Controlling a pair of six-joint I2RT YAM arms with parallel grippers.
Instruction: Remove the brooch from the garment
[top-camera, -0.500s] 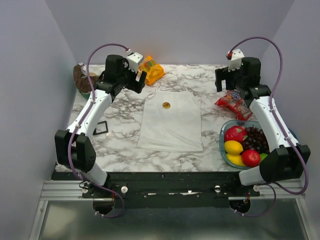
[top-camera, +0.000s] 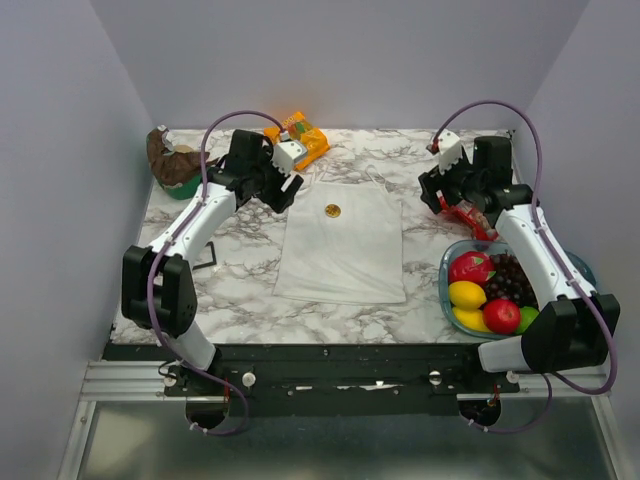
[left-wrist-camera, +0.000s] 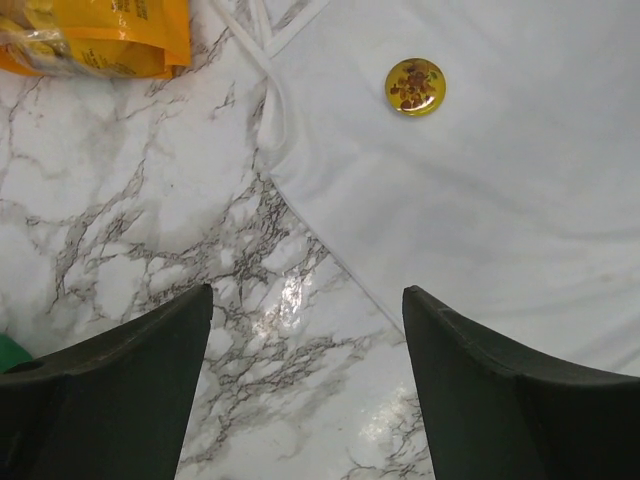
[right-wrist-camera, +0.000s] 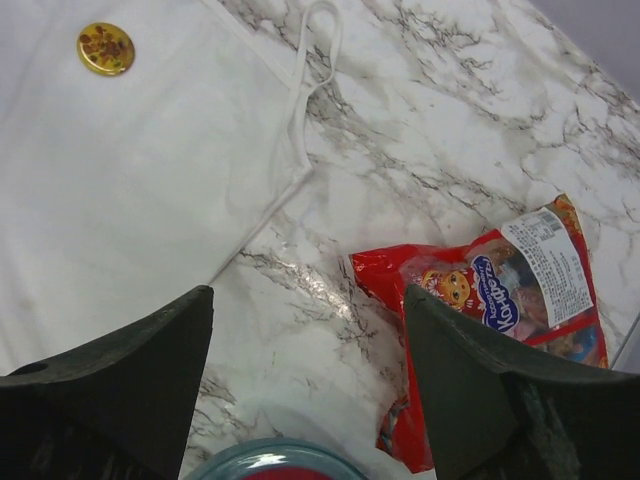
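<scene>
The white sleeveless garment (top-camera: 343, 243) lies flat in the middle of the marble table. The small golden brooch (top-camera: 332, 211) sits on its upper part. It also shows in the left wrist view (left-wrist-camera: 415, 87) and in the right wrist view (right-wrist-camera: 105, 48). My left gripper (top-camera: 286, 189) is open and empty, hovering over bare marble just left of the garment's upper left corner (left-wrist-camera: 300, 170). My right gripper (top-camera: 432, 193) is open and empty, above the marble between the garment's right edge (right-wrist-camera: 150, 180) and a red snack bag (right-wrist-camera: 490, 300).
An orange snack bag (top-camera: 302, 140) lies at the back behind the left gripper. A black square frame (top-camera: 203, 257) lies at the left. A glass bowl (top-camera: 447, 270) of fruit stands at the right front. A brown object over a green one (top-camera: 170, 160) sits at the far left corner.
Both arms have lowered and moved inward toward the garment. The left gripper now hovers by its upper left corner, the right by the red snack bag. The garment and brooch have not moved.
</scene>
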